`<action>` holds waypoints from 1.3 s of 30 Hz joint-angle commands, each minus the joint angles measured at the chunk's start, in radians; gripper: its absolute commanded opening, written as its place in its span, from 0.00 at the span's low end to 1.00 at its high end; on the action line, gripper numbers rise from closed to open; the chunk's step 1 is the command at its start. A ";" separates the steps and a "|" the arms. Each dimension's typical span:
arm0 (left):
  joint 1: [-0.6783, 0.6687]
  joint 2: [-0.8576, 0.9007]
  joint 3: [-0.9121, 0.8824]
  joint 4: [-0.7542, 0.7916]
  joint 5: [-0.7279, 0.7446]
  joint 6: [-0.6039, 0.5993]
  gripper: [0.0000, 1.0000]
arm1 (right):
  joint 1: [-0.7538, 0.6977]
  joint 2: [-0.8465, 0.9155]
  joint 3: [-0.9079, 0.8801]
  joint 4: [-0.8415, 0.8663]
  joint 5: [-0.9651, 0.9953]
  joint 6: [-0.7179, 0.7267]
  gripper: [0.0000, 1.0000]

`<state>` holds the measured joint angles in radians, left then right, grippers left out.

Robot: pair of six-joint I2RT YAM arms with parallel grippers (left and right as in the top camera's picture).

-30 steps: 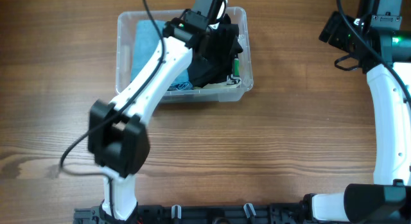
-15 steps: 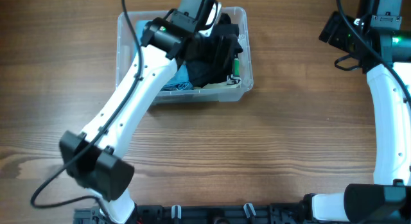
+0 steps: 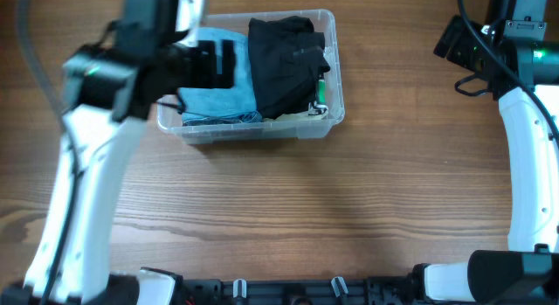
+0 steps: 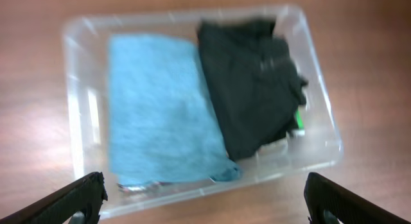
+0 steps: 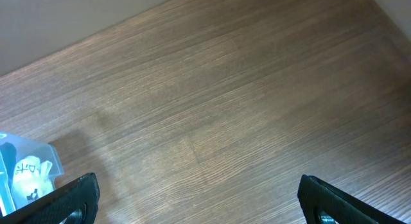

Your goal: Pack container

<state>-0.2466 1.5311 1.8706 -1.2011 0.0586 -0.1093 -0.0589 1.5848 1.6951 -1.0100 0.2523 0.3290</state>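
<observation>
Wooden table point(image 3: 306, 209), container point(image 4: 78, 121) beneath left pincer point(image 4: 204, 183)

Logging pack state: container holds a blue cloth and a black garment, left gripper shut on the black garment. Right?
No. The left gripper is open and holds nothing; the left wrist view shows its fingers wide apart above the container. The blue cloth and the black garment do lie in it.

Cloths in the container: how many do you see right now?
2. A light blue cloth lies in the left half of the container, a black cloth in the right half; others may be hidden beneath them.
</observation>
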 commanded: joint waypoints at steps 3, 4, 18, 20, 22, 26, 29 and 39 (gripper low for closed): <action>0.134 -0.212 -0.109 0.170 0.012 0.106 1.00 | 0.000 -0.011 0.012 0.000 0.016 0.011 1.00; 0.150 -0.272 -0.179 0.235 0.012 0.106 1.00 | 0.000 -0.011 0.012 0.000 0.016 0.012 1.00; 0.363 -1.192 -1.395 1.098 0.255 0.102 1.00 | 0.000 -0.011 0.012 0.000 0.016 0.012 1.00; 0.362 -1.251 -1.480 1.133 0.277 0.101 1.00 | 0.000 -0.011 0.012 0.000 0.016 0.012 1.00; 0.361 -1.298 -1.558 1.151 0.294 0.101 1.00 | 0.000 -0.011 0.012 0.000 0.016 0.012 1.00; 0.341 -1.371 -1.695 1.242 0.293 0.102 1.00 | 0.000 -0.011 0.012 0.000 0.016 0.012 1.00; 0.340 -1.416 -1.760 1.276 0.292 0.102 1.00 | 0.000 -0.011 0.012 0.000 0.016 0.012 1.00; 0.271 -1.529 -1.865 1.236 0.170 0.102 1.00 | 0.000 -0.011 0.012 0.000 0.016 0.012 1.00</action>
<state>0.0509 0.0143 0.0319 0.0582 0.2951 -0.0193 -0.0589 1.5841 1.6951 -1.0100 0.2527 0.3290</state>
